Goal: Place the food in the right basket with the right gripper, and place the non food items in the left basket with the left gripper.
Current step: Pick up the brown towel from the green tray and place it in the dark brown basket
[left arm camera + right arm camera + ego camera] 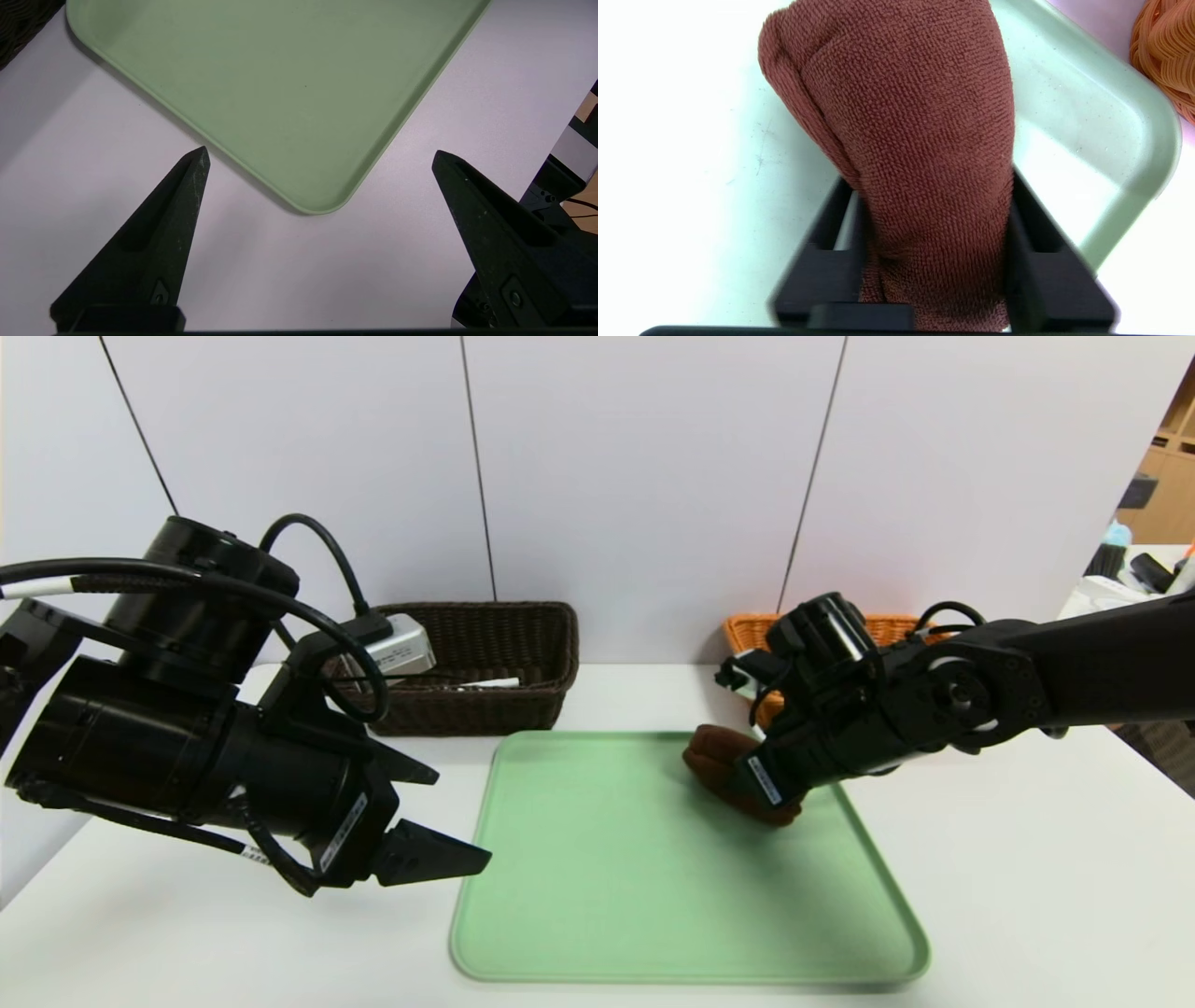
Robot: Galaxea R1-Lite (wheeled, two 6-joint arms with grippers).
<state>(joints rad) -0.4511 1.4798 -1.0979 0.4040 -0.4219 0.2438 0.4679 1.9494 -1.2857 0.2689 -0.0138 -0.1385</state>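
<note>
I see the white surface (1027,877) under everything, and on it in front of me lies the green tray (653,915), which takes the middle of my head view. Behind the tray, near the wall, stand two baskets: the dark brown basket (523,653) on my left side and the orange basket (747,633) on my right side, this one partly hidden by my right arm. In the dark basket I can see something white and flat, but I cannot tell what it is. My left tool (439,817) hangs above the surface just beside the left edge of the tray; its two black fingers (180,210) are spread wide with nothing between them, and in the left wrist view a near corner of the tray shows in the gap. My right tool (747,784) is over the far right corner of the tray, near the orange basket, and it is clenched on the brown cloth item (915,140), a soft thing with a terry texture. Its long axis runs along the fingers: one end sits deep between them, and the rounded end points out past the tips, toward the far left of the tray. I cannot tell whether it touches the tray floor.
</note>
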